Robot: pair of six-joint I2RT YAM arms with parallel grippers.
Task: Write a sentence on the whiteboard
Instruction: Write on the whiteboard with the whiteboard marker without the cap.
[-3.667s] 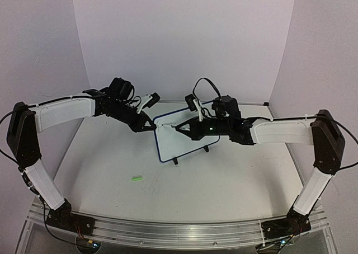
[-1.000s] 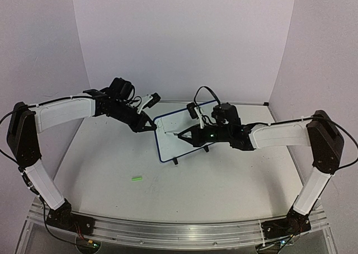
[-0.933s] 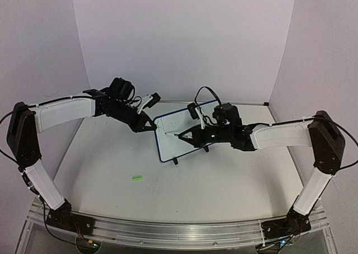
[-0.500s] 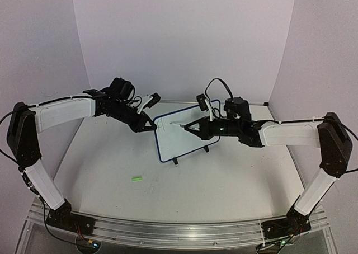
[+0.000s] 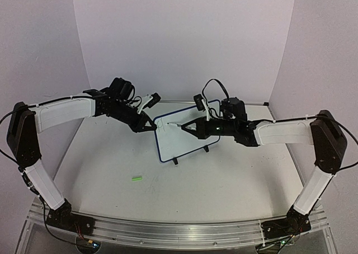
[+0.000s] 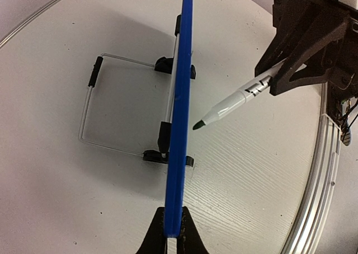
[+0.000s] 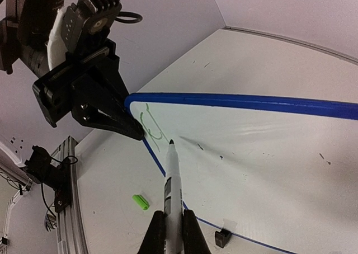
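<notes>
Pale lilac walls (image 5: 184, 41) close in a white counter (image 5: 224, 175). From the left side the left arm reaches inward, and the left tool (image 5: 151, 126) is clamped shut on the left edge of the whiteboard (image 5: 176, 145); in the left wrist view its fingers (image 6: 180, 244) pinch the dark blue rim. Nearer the arm bases, a small green cap (image 5: 136, 178) lies alone on the counter, well apart from the board. The whiteboard stands near the middle of the counter, leaning back on its thin wire stand (image 6: 95, 114) with black feet (image 5: 175, 161). A few green strokes (image 7: 151, 125) sit in its upper left corner. Just right of them is the tip of a marker (image 7: 170, 175), close to the board's face; the left wrist view shows a slim gap between them. The right tool (image 5: 189, 127) is closed on the marker's barrel, coming in from the right.
</notes>
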